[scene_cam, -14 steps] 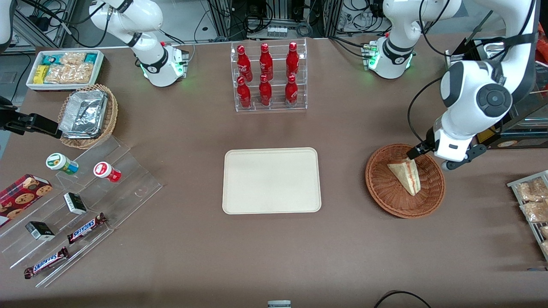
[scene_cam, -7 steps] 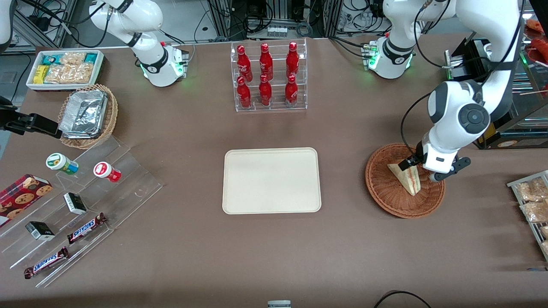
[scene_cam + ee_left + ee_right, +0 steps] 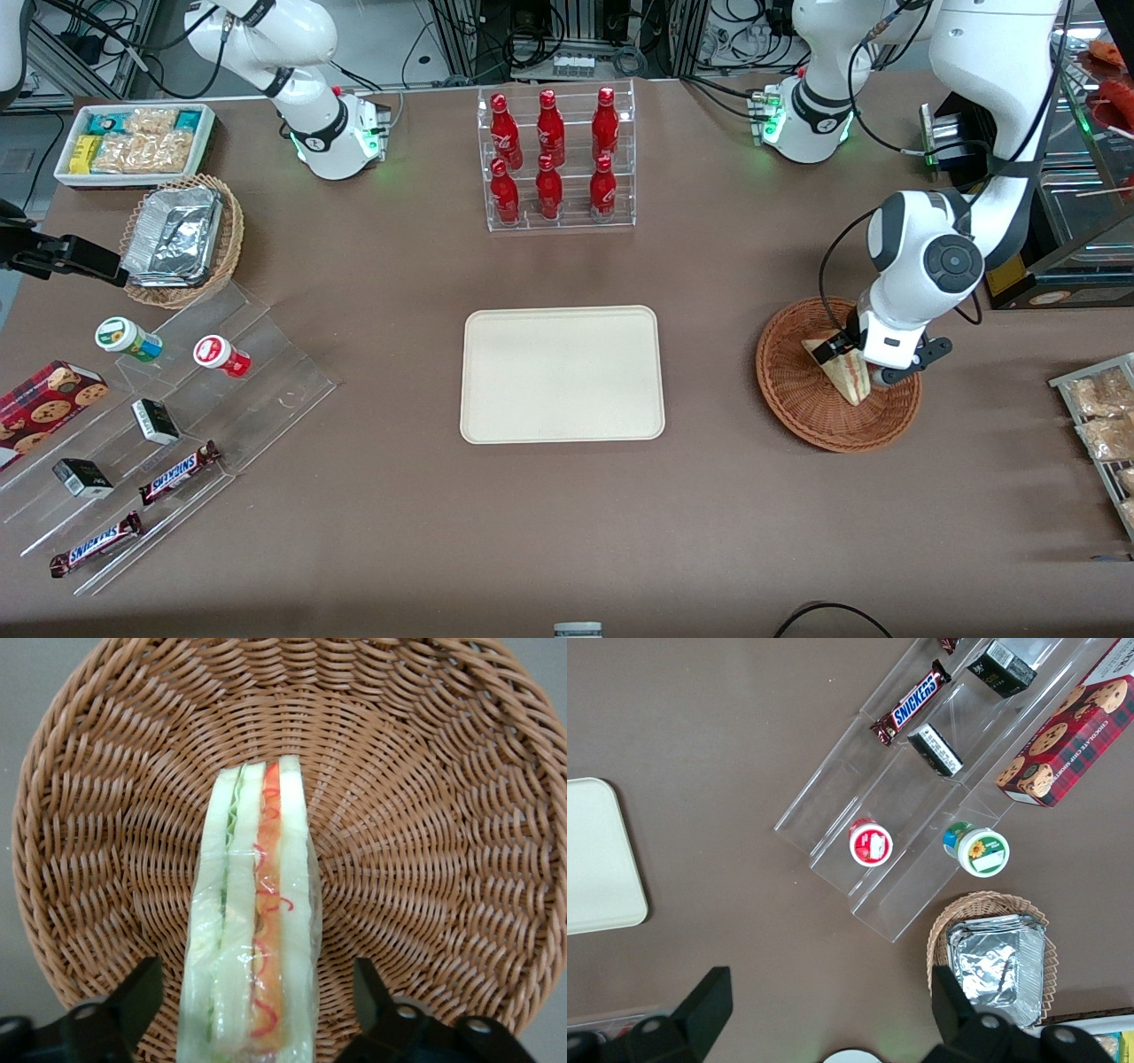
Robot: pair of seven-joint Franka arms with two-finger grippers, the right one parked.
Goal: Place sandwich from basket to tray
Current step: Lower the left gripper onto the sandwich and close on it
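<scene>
— Where do your fingers (image 3: 146,992) stand?

— Look through the left wrist camera; they are spread apart, one on each flank of the sandwich (image 3: 252,930), with a gap of wicker showing on either side, so neither touches the bread yet; the gripper (image 3: 852,359) hangs low inside the basket (image 3: 797,399), right over the wedge.

— And the sandwich itself?

— It stands on the basket floor with its bread faces upright, its cut edge up toward your wrist, red, orange and green layers running between the fingers; in the front view its narrow tip points toward that camera, and your gripper covers the wider end.

— So which step are you in?

— I judge it the grasp, lined up but not yet made; the tray (image 3: 562,373) sits bare toward the middle of the table, well apart from the basket.

— What does the next move ask of you?

— Probably a little more descent, then a gentle squeeze across the two bread faces; the wedge looks soft, so press only enough to hold; lift clear of the wicker rim before you carry it toward the tray.
</scene>
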